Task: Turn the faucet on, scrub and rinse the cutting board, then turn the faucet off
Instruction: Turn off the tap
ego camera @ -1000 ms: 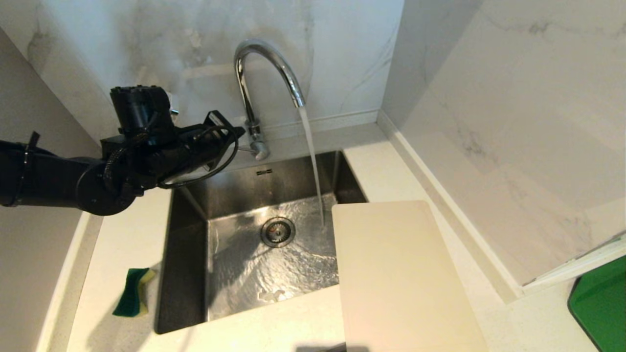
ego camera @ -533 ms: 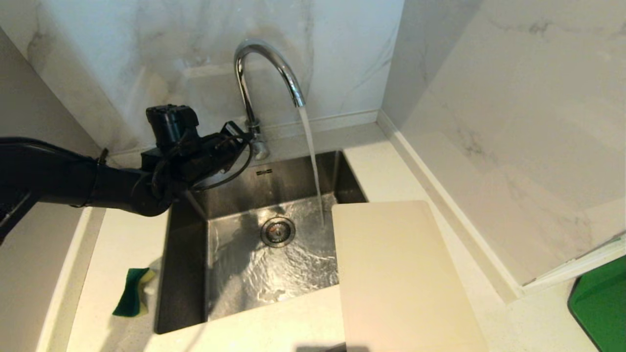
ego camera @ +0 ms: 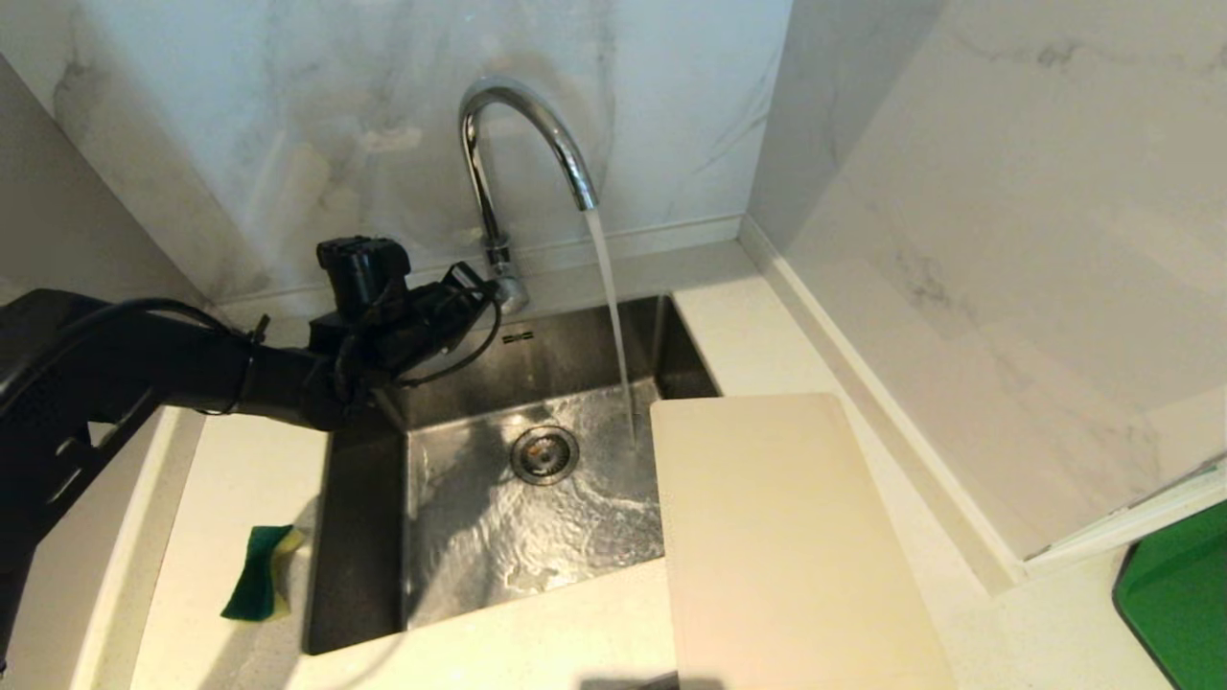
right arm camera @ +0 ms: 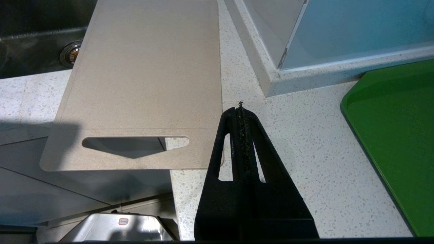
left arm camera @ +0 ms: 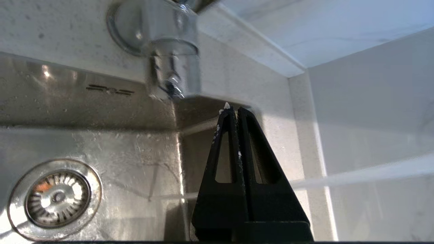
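Observation:
The chrome faucet (ego camera: pixel 522 125) arches over the sink, and water (ego camera: pixel 613 326) runs from its spout into the basin. My left gripper (ego camera: pixel 476 286) is shut and empty, with its tip just left of the faucet's base (ego camera: pixel 508 292). In the left wrist view the shut fingertips (left arm camera: pixel 233 109) sit close beside the blurred chrome base (left arm camera: pixel 171 51); I cannot tell whether they touch it. The cream cutting board (ego camera: pixel 786 546) lies flat on the counter right of the sink, overhanging the basin edge. My right gripper (right arm camera: pixel 240 110) hangs shut and empty beside the board's (right arm camera: pixel 145 74) slotted end.
A green-and-yellow sponge (ego camera: pixel 261 572) lies on the counter left of the steel sink (ego camera: pixel 364 498). The drain (ego camera: pixel 544 454) is in the basin's middle. A green tray (ego camera: pixel 1174 604) sits at the far right. Marble walls close in behind and to the right.
My left arm has swung right and lower, bringing its shut gripper up to the faucet's base. Water keeps running, and the board and sponge have not moved.

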Controlling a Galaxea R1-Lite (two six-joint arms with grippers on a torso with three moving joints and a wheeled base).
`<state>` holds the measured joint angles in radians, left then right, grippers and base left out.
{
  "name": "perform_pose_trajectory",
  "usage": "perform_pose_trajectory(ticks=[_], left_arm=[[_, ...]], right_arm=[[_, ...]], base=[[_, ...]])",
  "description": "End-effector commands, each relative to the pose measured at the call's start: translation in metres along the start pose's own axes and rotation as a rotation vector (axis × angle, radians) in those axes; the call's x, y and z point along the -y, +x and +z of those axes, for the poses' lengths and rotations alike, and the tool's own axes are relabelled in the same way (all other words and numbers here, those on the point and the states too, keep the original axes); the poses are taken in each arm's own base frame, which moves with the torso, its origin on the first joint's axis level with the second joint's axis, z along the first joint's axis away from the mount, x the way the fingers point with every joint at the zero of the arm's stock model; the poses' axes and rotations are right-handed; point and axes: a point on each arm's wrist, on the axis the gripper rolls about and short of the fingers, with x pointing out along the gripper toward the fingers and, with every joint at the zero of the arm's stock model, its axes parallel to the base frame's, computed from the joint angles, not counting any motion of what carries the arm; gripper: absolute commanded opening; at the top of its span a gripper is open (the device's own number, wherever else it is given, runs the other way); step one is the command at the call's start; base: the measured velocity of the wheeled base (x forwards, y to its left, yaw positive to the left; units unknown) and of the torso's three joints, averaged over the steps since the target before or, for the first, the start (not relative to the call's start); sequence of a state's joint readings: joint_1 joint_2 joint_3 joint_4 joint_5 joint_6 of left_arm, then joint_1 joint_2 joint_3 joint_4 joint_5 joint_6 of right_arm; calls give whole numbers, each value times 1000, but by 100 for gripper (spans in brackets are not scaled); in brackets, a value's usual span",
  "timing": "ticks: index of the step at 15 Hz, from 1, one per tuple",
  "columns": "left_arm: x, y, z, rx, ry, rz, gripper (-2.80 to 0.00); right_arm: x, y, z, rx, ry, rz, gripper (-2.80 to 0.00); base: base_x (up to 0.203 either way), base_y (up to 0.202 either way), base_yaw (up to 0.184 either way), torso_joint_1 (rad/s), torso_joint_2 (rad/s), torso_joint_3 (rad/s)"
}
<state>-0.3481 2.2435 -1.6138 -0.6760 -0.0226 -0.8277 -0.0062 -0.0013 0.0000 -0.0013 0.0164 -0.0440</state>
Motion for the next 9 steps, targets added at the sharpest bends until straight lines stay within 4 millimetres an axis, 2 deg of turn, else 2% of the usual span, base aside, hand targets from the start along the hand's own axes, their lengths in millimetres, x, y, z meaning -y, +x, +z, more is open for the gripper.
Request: perform_pose_trajectory(ticks=[1, 9], left_arm=[[-7, 8, -4, 7, -5, -1, -280], [-34, 28, 7, 61, -1, 15, -280]], right_arm=[[0, 0, 0, -1, -2, 1, -280], [0, 0, 0, -2, -7, 5, -280]], base=[[0, 0, 0, 0, 0, 0], [0, 0, 0, 0, 0, 0]])
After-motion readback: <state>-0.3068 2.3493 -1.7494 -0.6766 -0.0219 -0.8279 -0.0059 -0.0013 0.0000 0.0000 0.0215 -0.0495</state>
